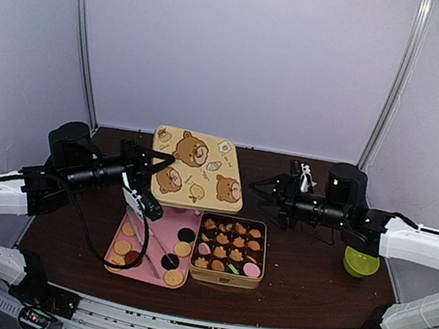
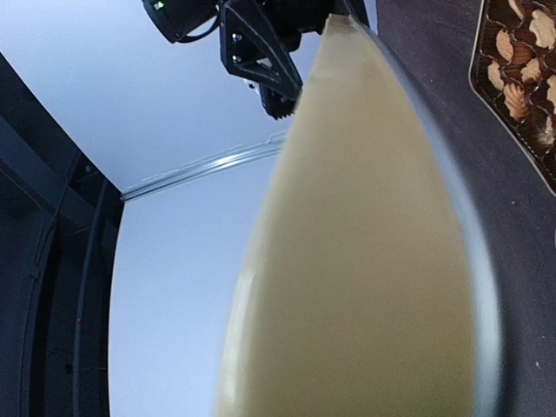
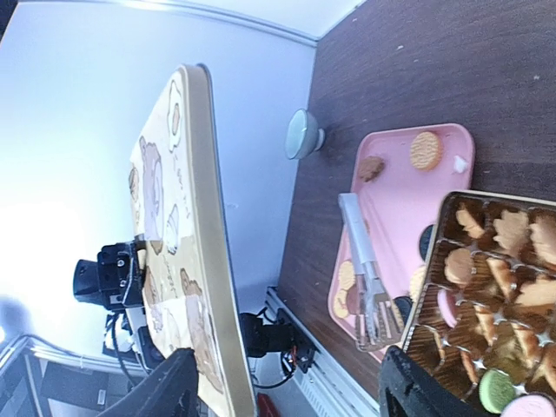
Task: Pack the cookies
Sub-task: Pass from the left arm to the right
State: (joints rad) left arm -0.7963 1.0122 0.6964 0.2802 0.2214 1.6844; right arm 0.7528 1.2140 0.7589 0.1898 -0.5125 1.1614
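Left claw clamped on edge of bear-printed tin lid, lid tilted above table. Right claw fingers apart, just beside lid. Cookies lie in gold tin and on pink tray.

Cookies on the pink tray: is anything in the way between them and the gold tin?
Nothing visible. The gold tin sits open right beside the pink tray, its bear lid held up behind both by the left end effector. Only the tongs lie on the tray among the cookies.
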